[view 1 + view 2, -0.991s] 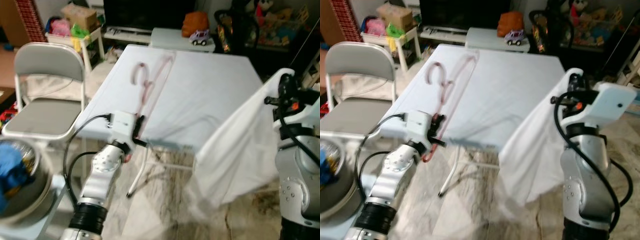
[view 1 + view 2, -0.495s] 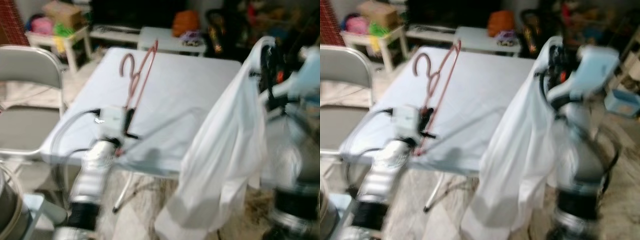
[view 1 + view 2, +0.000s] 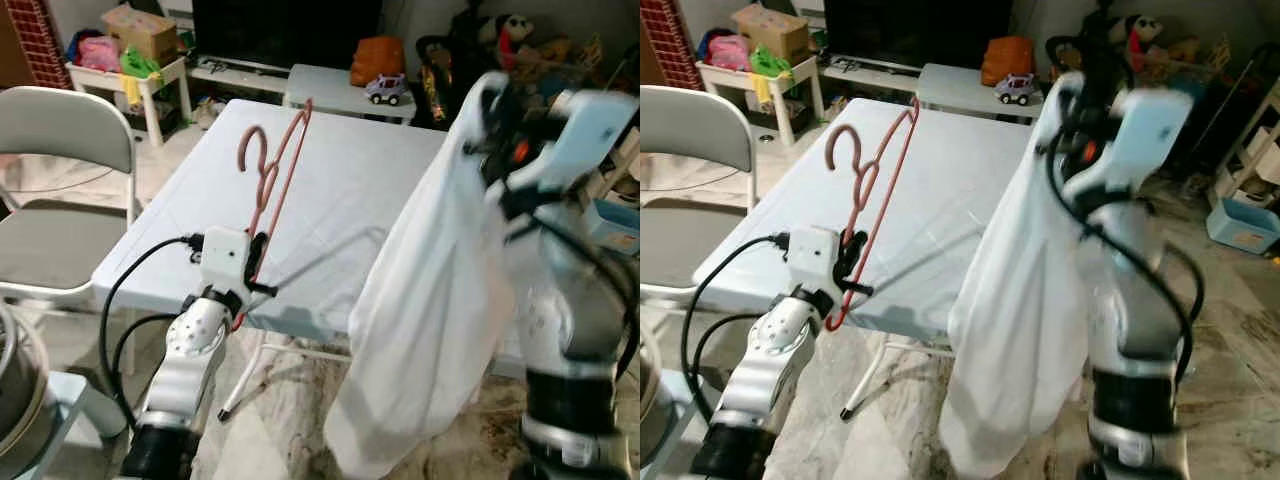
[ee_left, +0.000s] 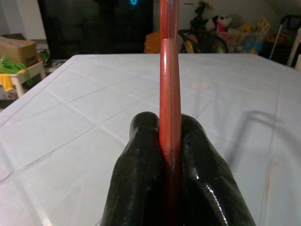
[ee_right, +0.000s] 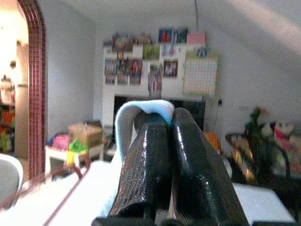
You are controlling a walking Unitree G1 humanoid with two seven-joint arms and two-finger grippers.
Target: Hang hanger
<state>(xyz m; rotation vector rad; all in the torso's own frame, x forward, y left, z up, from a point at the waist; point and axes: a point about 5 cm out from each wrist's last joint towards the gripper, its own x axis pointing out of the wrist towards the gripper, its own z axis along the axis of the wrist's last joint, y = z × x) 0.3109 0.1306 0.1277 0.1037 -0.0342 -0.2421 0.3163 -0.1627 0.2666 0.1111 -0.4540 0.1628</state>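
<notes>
Hanger, pink and thin, stands tilted up over the white table, its hook toward 11 o'clock, its lower end pinched flat between the pressed-together fingers of the left gripper at the table's near edge. At 9 o'clock a grey folding chair stands beside the table. At 3 o'clock the right gripper is raised high, fingers squeezed on a fold of white cloth that hangs down past the table edge toward the marbled floor. Behind, at 12 o'clock, a low bench carries a toy car; a cardboard box sits at 10 o'clock
</notes>
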